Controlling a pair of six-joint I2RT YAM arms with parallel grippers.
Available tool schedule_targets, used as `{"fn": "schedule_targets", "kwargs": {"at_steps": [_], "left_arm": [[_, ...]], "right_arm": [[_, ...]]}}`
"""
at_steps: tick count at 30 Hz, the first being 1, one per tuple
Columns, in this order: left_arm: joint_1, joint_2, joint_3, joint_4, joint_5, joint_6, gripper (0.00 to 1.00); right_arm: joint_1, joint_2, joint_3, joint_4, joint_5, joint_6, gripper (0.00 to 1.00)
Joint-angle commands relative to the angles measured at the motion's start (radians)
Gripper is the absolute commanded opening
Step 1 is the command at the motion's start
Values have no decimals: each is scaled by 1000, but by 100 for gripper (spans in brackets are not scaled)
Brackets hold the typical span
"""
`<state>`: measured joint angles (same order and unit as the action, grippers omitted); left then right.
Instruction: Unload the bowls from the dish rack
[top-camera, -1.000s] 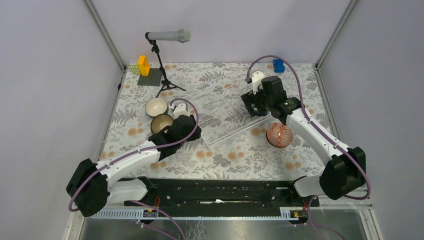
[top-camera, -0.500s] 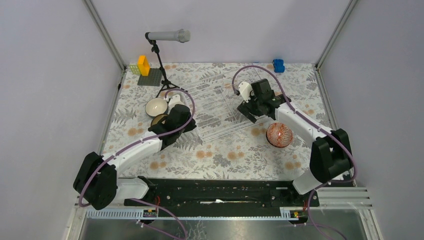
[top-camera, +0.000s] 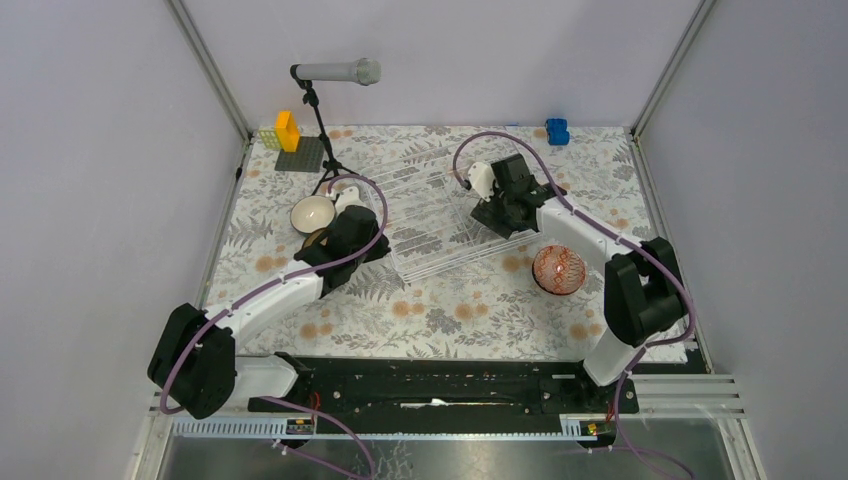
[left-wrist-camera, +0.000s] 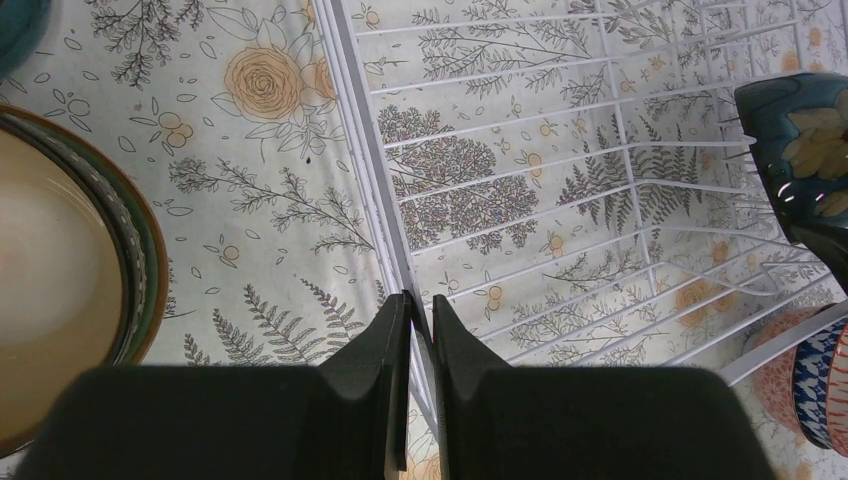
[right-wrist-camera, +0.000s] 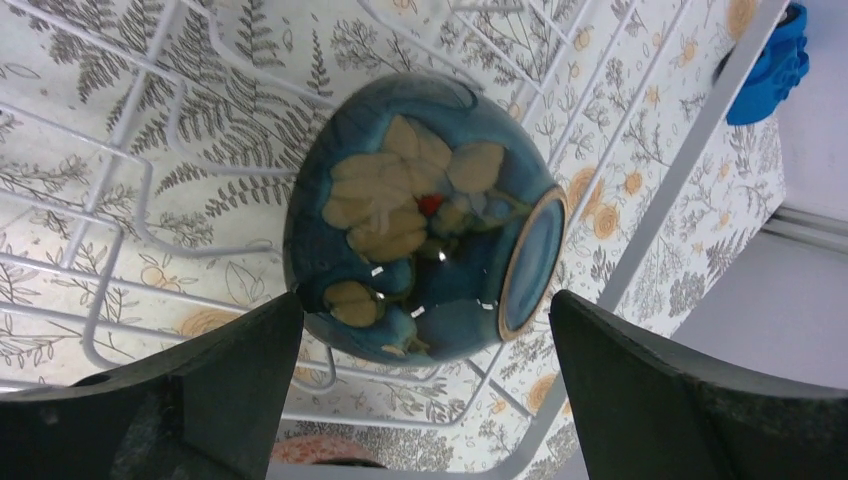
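Right gripper (right-wrist-camera: 422, 308), jaws spread wide, has swung in over the dish rack (right-wrist-camera: 690, 155) and now straddles the dark teal bowl (right-wrist-camera: 400, 220), which lies on its side between the fingers, untouched. Left gripper (left-wrist-camera: 420, 305) has just pinched the rack's rim, seemingly bracing it. A brown bowl (left-wrist-camera: 60, 300) sits to its left, outside the rack.
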<state>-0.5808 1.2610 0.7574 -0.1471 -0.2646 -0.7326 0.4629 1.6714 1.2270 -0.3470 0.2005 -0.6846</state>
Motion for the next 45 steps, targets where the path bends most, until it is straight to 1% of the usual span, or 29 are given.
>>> {"fn": "schedule_targets", "kwargs": {"at_steps": [1, 12, 15, 19, 22, 25, 34, 36, 38, 39, 42, 45], "left_arm": [[5, 3, 28, 39, 40, 27, 6], [5, 11, 45, 24, 51, 25, 6], [4, 8, 49, 17, 49, 26, 5], [4, -1, 44, 18, 46, 27, 5], [5, -6, 38, 19, 47, 27, 5], [4, -8, 37, 19, 47, 30, 5], [5, -14, 41, 30, 61, 31, 5], [4, -14, 39, 29, 67, 30, 5], [5, -17, 40, 29, 70, 29, 5], [4, -19, 38, 29, 70, 28, 5], [5, -28, 34, 28, 74, 27, 5], [4, -41, 31, 25, 73, 25, 5]], "right_arm": [[11, 57, 46, 2, 41, -36, 100], [10, 115, 67, 3, 99, -25, 100], [11, 126, 71, 5, 142, -10, 100], [10, 134, 113, -2, 228, 53, 99], [10, 120, 147, -36, 234, 81, 92], [11, 100, 176, -57, 260, 122, 82], [11, 10, 177, -74, 255, 170, 75], [10, -14, 182, -70, 261, 181, 67], [11, -33, 185, -45, 279, 204, 61], [10, -42, 184, -30, 289, 214, 60], [10, -79, 172, 29, 317, 262, 57], [10, -140, 133, 119, 320, 325, 57]]}}
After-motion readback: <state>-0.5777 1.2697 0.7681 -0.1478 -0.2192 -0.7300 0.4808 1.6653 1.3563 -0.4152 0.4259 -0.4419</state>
